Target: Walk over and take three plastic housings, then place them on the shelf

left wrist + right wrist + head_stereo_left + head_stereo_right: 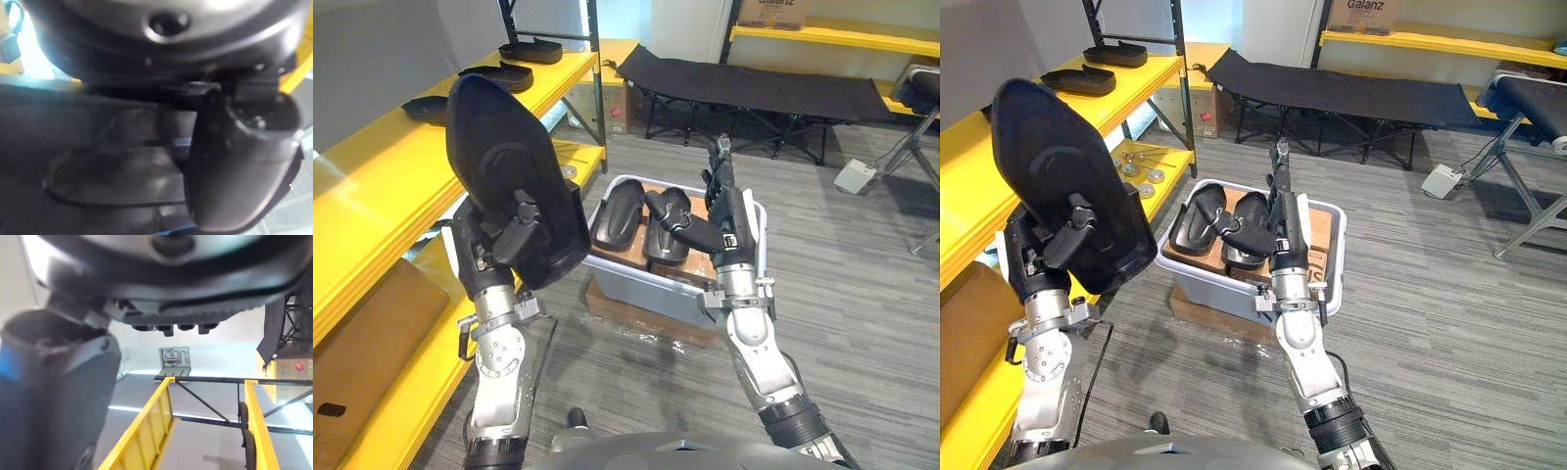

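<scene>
Yellow shelf (372, 186) at far left, 3 housings (499, 76) lying on its upper level. Left arm bent upward beside it; left hand (514, 240) clamped on 1 held housing (499, 147), upright (thumb across its near face). Grey bin (636, 279) on the floor with 2 bin housings (615, 217) inside. Right hand (720, 211) raised over the bin, fingers straight, empty. Black cot (754, 88) behind.

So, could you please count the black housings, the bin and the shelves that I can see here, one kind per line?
Black housings: 6 (held housing in the left hand; two bin housings; three shelf housings)
Grey bin: 1
Yellow shelves: 2
Total: 9
</scene>
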Available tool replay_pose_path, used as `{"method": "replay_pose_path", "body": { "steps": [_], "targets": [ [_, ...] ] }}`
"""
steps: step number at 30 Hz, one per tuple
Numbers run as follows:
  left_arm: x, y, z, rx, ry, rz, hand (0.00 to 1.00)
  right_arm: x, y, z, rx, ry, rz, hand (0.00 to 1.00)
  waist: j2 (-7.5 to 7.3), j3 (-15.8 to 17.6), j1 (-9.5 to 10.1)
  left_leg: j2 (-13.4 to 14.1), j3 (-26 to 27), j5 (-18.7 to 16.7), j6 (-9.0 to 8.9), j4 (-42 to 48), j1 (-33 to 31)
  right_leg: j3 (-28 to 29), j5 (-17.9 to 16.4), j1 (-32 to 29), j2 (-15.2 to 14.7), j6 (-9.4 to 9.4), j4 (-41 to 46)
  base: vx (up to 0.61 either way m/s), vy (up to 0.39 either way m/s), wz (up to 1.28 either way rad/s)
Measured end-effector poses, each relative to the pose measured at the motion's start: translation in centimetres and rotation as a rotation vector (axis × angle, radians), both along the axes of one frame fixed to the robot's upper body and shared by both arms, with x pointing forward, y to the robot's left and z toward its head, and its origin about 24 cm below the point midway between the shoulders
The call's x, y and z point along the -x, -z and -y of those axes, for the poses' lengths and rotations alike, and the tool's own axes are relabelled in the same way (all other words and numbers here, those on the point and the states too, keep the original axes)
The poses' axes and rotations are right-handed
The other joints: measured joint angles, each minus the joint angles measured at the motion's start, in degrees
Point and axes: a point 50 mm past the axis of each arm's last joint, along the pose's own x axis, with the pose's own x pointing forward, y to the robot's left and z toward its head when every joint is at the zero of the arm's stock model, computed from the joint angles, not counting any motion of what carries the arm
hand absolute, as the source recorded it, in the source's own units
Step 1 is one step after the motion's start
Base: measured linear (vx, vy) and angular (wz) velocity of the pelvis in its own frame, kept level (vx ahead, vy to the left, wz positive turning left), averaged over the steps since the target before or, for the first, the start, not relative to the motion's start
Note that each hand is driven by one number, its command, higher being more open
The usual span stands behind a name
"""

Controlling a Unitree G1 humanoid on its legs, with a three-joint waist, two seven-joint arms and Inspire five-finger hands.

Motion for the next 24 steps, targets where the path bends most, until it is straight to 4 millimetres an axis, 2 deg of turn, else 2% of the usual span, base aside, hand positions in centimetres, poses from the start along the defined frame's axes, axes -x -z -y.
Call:
{"method": "replay_pose_path", "body": {
  "steps": [2,6,7,10,14,17,21,23,24],
  "targets": [
    [0.8,-0.1,0.0,-0.010,0.016,0.003,0.00,0.8,0.9,0.7,0.007,-0.014,-0.061,1.00,0.04,-0.1,-0.20,0.0,0.3,-0.3,0.06,-0.1,0.2,0.3,0.0,0.0,0.0,0.03,-0.2,0.02,0.003,-0.11],
    [2.3,-0.3,-0.1,0.007,0.019,0.009,0.00,3.2,6.1,2.5,-0.024,-0.064,-0.393,1.00,0.12,-0.2,-0.28,0.0,1.0,-0.7,-0.22,-0.1,0.4,0.8,0.0,-0.1,0.0,0.07,-0.6,0.01,0.001,-0.07],
    [2.9,-0.1,-0.3,0.039,0.016,0.006,0.00,4.2,8.1,3.0,-0.050,-0.073,-0.499,1.00,0.12,-0.2,-0.39,0.1,1.1,-0.8,-0.25,-0.1,0.4,0.9,-0.1,-0.1,0.0,0.10,-0.6,0.02,0.000,-0.06],
    [3.8,0.5,-0.9,0.103,-0.025,-0.015,0.00,5.8,10.8,3.8,-0.088,-0.066,-0.642,1.00,0.31,-0.1,-0.46,0.1,1.2,-1.0,-0.41,0.0,0.5,1.2,0.1,-0.4,0.1,0.34,-0.6,0.02,0.000,-0.07],
    [4.4,0.8,-1.8,0.119,-0.099,-0.025,0.00,5.1,10.4,3.4,-0.147,-0.092,-0.613,1.00,0.32,-0.1,0.01,0.1,0.5,-1.0,-0.47,0.1,0.3,0.5,0.0,0.0,0.1,0.33,-0.6,-0.01,-0.001,0.10],
    [5.0,0.3,-3.1,0.108,-0.182,-0.004,0.00,3.4,9.2,2.1,-0.139,-0.154,-0.552,1.00,0.33,-0.1,0.62,-0.1,-1.9,-1.0,-0.46,0.1,-1.2,-1.8,-0.3,0.2,0.3,0.15,-0.6,-0.03,-0.008,0.37],
    [6.3,-0.2,-4.6,0.096,-0.282,0.015,0.00,2.5,8.9,0.4,-0.118,-0.226,-0.540,1.00,0.21,0.0,3.96,-1.0,-7.0,-0.4,-0.12,0.1,-2.7,-6.9,-1.1,2.4,0.2,0.72,-0.4,-0.01,-0.015,0.66],
    [8.0,-0.3,-5.7,0.076,-0.353,-0.001,0.00,2.3,9.3,-0.4,-0.067,-0.256,-0.554,1.00,-0.20,-0.1,6.36,-1.7,-10.7,-0.2,0.02,0.1,-3.5,-10.4,-2.7,4.0,0.0,1.13,1.0,0.02,-0.024,0.85],
    [8.4,-0.3,-5.9,0.074,-0.371,-0.006,0.00,2.3,9.3,-0.5,-0.062,-0.262,-0.555,1.00,-0.35,-0.2,6.68,-2.0,-11.8,0.0,0.00,0.1,-3.9,-11.5,-3.2,4.2,-0.1,1.23,1.5,0.01,-0.026,0.85]
  ]
}}
